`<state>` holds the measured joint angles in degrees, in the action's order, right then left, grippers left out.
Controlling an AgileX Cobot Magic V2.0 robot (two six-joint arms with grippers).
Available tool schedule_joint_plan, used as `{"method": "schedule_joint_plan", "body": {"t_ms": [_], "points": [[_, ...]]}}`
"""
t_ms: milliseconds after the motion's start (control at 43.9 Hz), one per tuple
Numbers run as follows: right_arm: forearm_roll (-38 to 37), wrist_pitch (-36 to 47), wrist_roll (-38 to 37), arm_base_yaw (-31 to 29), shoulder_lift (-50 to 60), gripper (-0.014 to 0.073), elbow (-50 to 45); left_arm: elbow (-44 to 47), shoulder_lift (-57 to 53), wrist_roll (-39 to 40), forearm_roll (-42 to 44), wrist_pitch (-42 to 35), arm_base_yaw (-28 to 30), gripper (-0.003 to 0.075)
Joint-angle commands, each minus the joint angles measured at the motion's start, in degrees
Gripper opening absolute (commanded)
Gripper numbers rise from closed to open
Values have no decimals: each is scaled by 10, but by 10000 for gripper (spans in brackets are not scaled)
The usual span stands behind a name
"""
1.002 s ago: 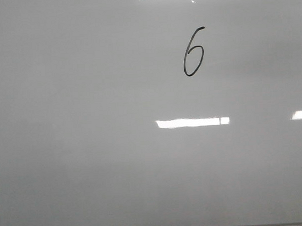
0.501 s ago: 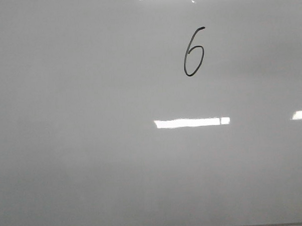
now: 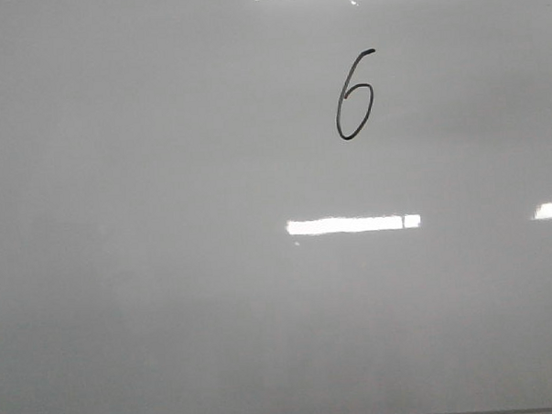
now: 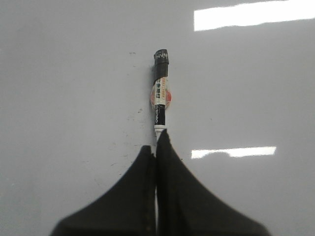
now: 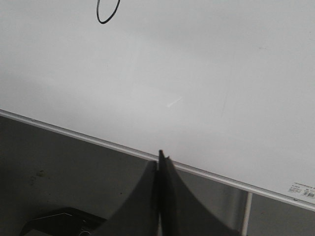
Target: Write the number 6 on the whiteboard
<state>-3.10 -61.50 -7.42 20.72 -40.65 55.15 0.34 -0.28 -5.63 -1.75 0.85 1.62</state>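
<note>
The left gripper [image 4: 156, 147] is shut and empty, just short of a capped marker [image 4: 160, 93] on the whiteboard [image 3: 169, 267], and the right gripper [image 5: 160, 162] is pressed closed with nothing between its fingers, at the board's framed edge. Farther off, the number 6 [image 3: 353, 95] stands in the upper right of the front view.

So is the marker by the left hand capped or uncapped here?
Capped, it seems: the marker ends in a blunt black cap, no nib showing, resting on the board just beyond the shut left hand.

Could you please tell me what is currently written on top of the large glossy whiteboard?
On the glossy grey-white whiteboard sits one thin black hand-drawn number 6, with bright light reflections. In the right wrist view, only its loop shows.
</note>
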Motion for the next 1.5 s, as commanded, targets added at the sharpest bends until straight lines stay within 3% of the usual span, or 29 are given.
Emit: {"method": "schedule_joint_plan", "body": {"t_ms": [0, 114, 251, 410, 638, 1025, 1480], "points": [[-2, 32, 4, -3, 1, -121, 12, 2, -9, 1, -6, -48, -2, -20], [-4, 36, 4, -5, 16, -121, 2, 2, -9, 1, -6, -48, -2, -20], [8, 84, 16, -48, 71, -118, -52, 2, -8, 1, -6, -48, -2, -20], [60, 207, 110, -118, 166, -118, -167, 2, -8, 1, -6, -48, -2, -20], [60, 403, 112, -187, 307, -120, -350, 2, -8, 1, -6, -48, -2, -20], [60, 686, 110, -218, 410, -120, -560, 2, -8, 1, -6, -48, -2, -20], [60, 665, 106, -220, 423, -120, -564, 2, -8, 1, -6, -48, -2, -20]]}}
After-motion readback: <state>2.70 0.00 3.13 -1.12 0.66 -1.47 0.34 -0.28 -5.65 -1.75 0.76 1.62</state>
